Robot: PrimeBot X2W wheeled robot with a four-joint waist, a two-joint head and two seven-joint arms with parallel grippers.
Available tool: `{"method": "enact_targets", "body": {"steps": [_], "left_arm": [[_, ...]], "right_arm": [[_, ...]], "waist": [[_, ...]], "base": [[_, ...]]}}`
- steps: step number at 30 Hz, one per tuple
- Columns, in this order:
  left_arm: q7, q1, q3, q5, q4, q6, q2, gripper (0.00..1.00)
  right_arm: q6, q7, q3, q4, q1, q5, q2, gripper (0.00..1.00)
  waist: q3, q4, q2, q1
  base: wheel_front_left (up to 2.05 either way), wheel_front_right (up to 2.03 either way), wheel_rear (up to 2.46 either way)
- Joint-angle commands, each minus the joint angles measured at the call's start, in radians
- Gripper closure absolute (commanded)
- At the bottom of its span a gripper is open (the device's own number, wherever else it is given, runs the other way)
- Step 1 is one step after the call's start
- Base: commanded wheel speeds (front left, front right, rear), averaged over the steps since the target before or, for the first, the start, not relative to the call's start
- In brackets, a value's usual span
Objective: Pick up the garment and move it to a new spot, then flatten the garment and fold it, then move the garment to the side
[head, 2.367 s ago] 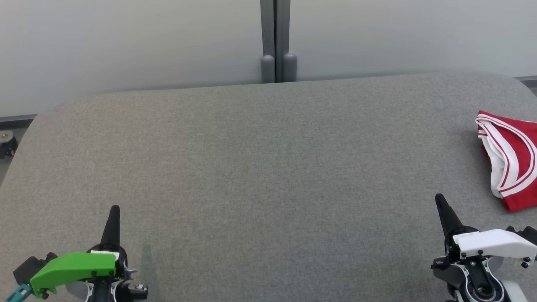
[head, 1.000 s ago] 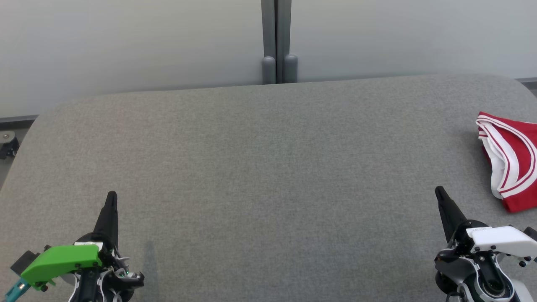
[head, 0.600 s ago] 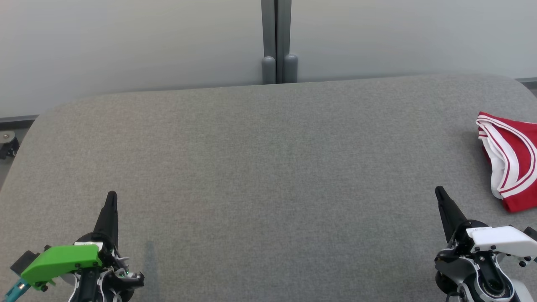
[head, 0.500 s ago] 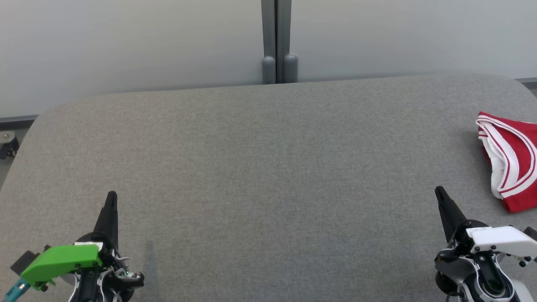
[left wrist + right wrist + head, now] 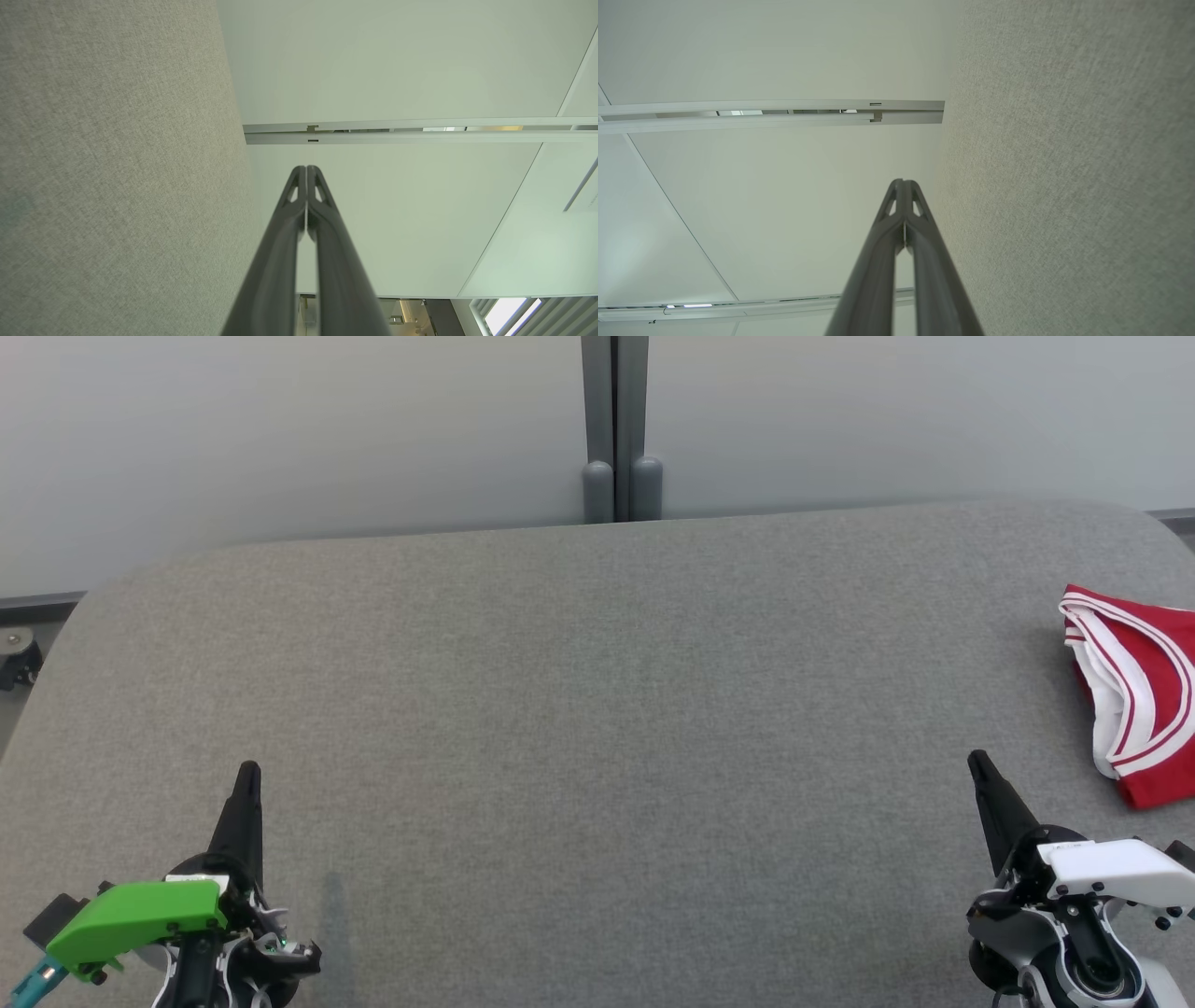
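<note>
The garment [image 5: 1139, 695], red with white stripes, lies folded at the right edge of the grey table [image 5: 597, 728] in the head view. My right gripper [image 5: 977, 764] sits low at the right, left of and nearer than the garment, apart from it, shut and holding nothing. At the lower left my left gripper [image 5: 248, 771] is shut too, with nothing in it. In the left wrist view the left gripper [image 5: 306, 169] has its fingers pressed together. The right gripper [image 5: 902, 182] in the right wrist view looks the same.
A pale wall with a grey post [image 5: 614, 429] stands behind the table's far edge. A small wheel or fitting [image 5: 14, 653] shows on the floor past the table's left corner. The grey table surface [image 5: 117, 163] runs beside the left gripper, and likewise [image 5: 1064, 163] beside the right.
Since the earliest frame both grippers have shifted slightly up the view and risen a little. Over the last second nothing has moved. The garment has stayed in place.
</note>
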Motion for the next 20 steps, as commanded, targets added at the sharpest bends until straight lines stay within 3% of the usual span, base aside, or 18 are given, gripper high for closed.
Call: {"method": "enact_targets", "body": {"steps": [1,20], "left_arm": [[0.004,-0.011,0.002,-0.003,-0.004,-0.003,0.007,1.00],[0.004,-0.011,0.002,-0.003,-0.004,-0.003,0.007,1.00]], "right_arm": [[-0.001,0.004,-0.002,-0.004,-0.006,0.002,-0.005,1.00],[-0.001,0.004,-0.002,-0.004,-0.006,0.002,-0.005,1.00]], "waist": [[0.000,0.000,-0.0001,0.0000],[0.000,0.000,-0.0001,0.0000]], "base": [[0.00,0.00,0.00],[0.00,0.00,0.00]]}}
